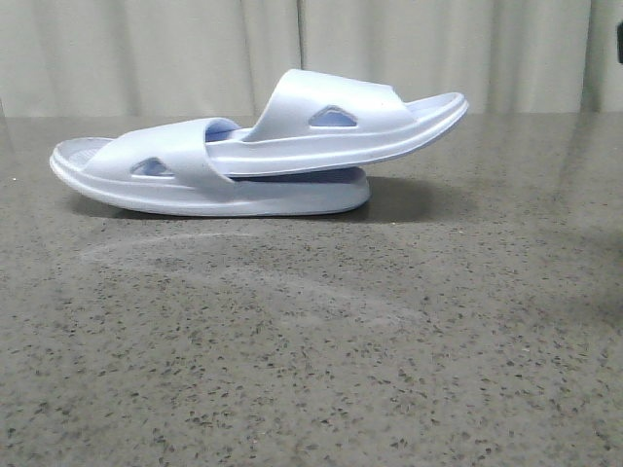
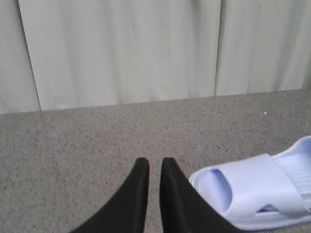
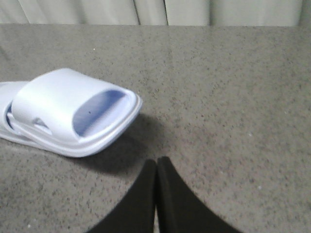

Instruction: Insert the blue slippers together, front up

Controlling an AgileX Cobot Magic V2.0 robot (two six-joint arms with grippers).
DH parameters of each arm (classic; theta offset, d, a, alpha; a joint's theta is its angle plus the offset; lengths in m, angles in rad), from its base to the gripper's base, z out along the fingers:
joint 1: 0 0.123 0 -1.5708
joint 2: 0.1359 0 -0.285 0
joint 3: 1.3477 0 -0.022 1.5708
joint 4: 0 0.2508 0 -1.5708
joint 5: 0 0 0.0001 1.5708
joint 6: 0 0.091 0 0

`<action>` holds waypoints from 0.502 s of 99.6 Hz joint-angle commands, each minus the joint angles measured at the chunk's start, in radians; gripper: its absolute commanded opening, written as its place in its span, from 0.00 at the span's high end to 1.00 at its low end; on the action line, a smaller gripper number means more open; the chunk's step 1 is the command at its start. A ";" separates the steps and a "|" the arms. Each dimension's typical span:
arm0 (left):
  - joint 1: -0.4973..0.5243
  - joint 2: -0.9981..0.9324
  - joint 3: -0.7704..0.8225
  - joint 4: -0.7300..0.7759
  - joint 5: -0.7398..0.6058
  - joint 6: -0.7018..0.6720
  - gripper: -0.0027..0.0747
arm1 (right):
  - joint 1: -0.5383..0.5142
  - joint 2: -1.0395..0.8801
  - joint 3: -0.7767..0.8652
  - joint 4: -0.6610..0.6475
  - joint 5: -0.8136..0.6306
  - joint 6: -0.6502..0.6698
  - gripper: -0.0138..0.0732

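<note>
The two pale blue slippers sit nested on the table in the front view. The lower slipper (image 1: 195,190) lies flat. The upper slipper (image 1: 341,122) is pushed under the lower one's strap, and its free end tilts up to the right. My left gripper (image 2: 155,162) is empty, nearly shut with a narrow gap, and sits beside one slipper end (image 2: 257,189) without touching it. My right gripper (image 3: 156,161) is shut and empty, a short way from the other slipper end (image 3: 68,109). Only a sliver of the right gripper shows in the front view.
The slippers rest on a dark grey speckled stone table (image 1: 311,341). A pale curtain (image 1: 195,49) hangs behind the table's far edge.
</note>
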 commanded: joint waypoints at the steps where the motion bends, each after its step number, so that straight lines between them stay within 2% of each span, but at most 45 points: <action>1: -0.006 -0.050 0.064 -0.205 -0.001 0.121 0.95 | 0.021 -0.092 0.057 0.028 -0.073 -0.017 0.93; 9: -0.006 -0.096 0.158 -0.420 0.043 0.345 0.95 | 0.032 -0.165 0.141 0.046 -0.097 -0.017 0.93; 15: -0.006 -0.131 0.207 -0.559 0.072 0.439 0.95 | 0.034 -0.222 0.188 0.091 -0.117 -0.017 0.93; 20: -0.006 -0.153 0.233 -0.618 0.080 0.489 0.95 | 0.034 -0.258 0.212 0.109 -0.128 -0.017 0.93; 50: -0.006 -0.179 0.234 -0.625 0.097 0.493 0.95 | 0.034 -0.306 0.240 0.171 -0.144 -0.017 0.93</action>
